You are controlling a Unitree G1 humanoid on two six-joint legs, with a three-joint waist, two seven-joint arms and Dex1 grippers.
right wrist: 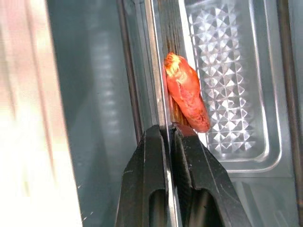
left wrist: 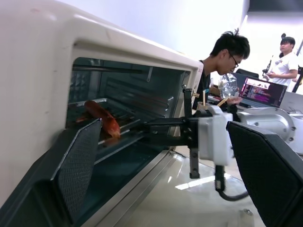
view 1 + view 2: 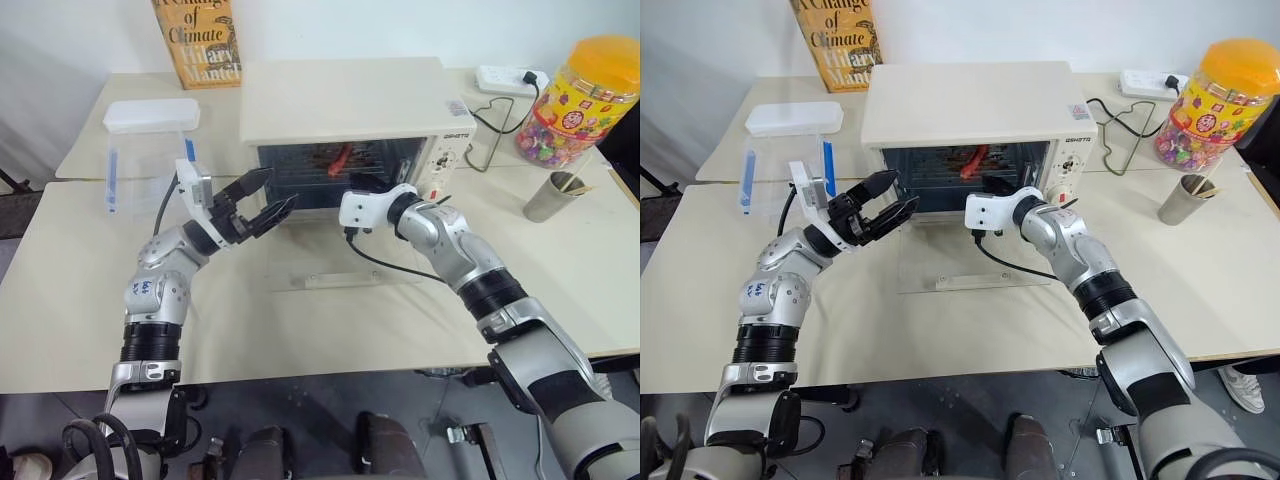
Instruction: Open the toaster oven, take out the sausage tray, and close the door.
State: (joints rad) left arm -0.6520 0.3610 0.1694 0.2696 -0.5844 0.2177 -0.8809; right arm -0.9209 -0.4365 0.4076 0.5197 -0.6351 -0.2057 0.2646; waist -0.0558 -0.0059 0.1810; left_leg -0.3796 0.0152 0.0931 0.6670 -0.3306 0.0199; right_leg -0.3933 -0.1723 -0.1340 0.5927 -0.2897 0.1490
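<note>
Silver sausage tray [image 1: 222, 85] sits inside the toaster oven [image 3: 345, 100] above the flat-dropped door [image 3: 340, 262], its rim pinched in your closed right gripper [image 1: 169, 135] presumably for pulling out, while your left gripper [image 3: 262, 200] waits wide open, empty, near the opening.

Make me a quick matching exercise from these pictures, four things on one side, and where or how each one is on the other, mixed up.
Things:
1. door
2. sausage
3. right end effector
4. left end effector

States:
A. open, held in front of the toaster oven
B. folded down flat on the table
C. shut on the sausage tray rim
D. lying on the tray inside the oven

Pairs: 1-B, 2-D, 3-C, 4-A
</note>
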